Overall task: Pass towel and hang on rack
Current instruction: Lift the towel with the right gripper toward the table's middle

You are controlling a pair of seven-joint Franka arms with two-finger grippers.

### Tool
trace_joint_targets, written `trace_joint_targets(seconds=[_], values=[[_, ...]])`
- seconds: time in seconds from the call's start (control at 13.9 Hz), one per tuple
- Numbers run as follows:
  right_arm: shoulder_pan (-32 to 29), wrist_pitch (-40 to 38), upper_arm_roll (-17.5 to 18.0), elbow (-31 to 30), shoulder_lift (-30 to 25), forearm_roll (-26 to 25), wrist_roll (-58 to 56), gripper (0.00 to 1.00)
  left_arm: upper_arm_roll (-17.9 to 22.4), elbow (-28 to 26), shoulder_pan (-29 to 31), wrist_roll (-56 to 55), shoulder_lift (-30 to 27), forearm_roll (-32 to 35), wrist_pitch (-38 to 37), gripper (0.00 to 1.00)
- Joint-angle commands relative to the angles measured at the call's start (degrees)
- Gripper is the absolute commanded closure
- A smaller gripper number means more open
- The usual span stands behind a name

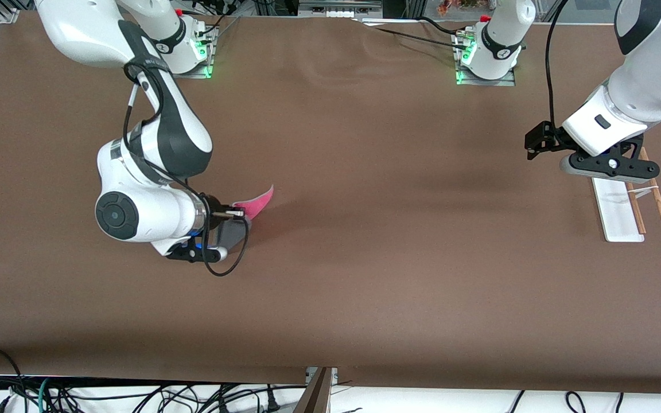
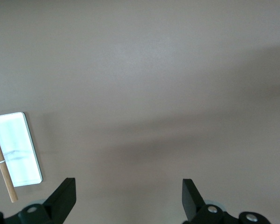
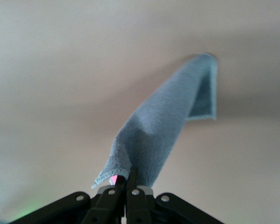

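My right gripper (image 1: 242,218) is shut on one edge of the towel (image 1: 257,203), well above the table toward the right arm's end. In the front view the towel shows a pink face. In the right wrist view the towel (image 3: 163,126) is grey with a paler hem and stretches away from the closed right gripper (image 3: 126,181). The rack (image 1: 617,209) has a white base and two wooden rods (image 1: 658,202) and stands at the left arm's end. My left gripper (image 1: 539,147) is open and empty, hovering beside the rack; the rack's base also shows in the left wrist view (image 2: 17,150) to one side of the left gripper (image 2: 129,189).
The brown table (image 1: 376,241) stretches bare between the two grippers. The arm bases (image 1: 488,57) stand along the edge farthest from the front camera. Cables hang below the table's nearest edge.
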Motion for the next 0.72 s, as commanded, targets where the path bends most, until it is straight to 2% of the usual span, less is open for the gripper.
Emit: trace_joint_targets(seconds=[0.0, 0.22, 0.43, 0.65], values=[[-0.4, -1.6, 4.5, 2.5, 0.8, 3.9, 9.4, 1.0, -0.1, 1.3, 0.2, 0.3, 0.6, -1.1, -0.7, 0.0], [-0.3, -0.2, 9.0, 5.0, 0.8, 10.0, 21.4, 1.0, -0.1, 1.3, 0.3, 0.2, 0.7, -1.1, -0.7, 0.0], [-0.4, 5.2, 13.3, 5.2, 0.8, 16.2, 32.4, 1.0, 0.0, 1.8, 0.3, 0.5, 1.1, -1.5, -0.7, 0.0], [-0.3, 9.4, 17.1, 5.3, 0.8, 19.0, 40.8, 1.0, -0.1, 1.6, -0.3, 2.4, 3.5, -4.3, -0.4, 0.0]])
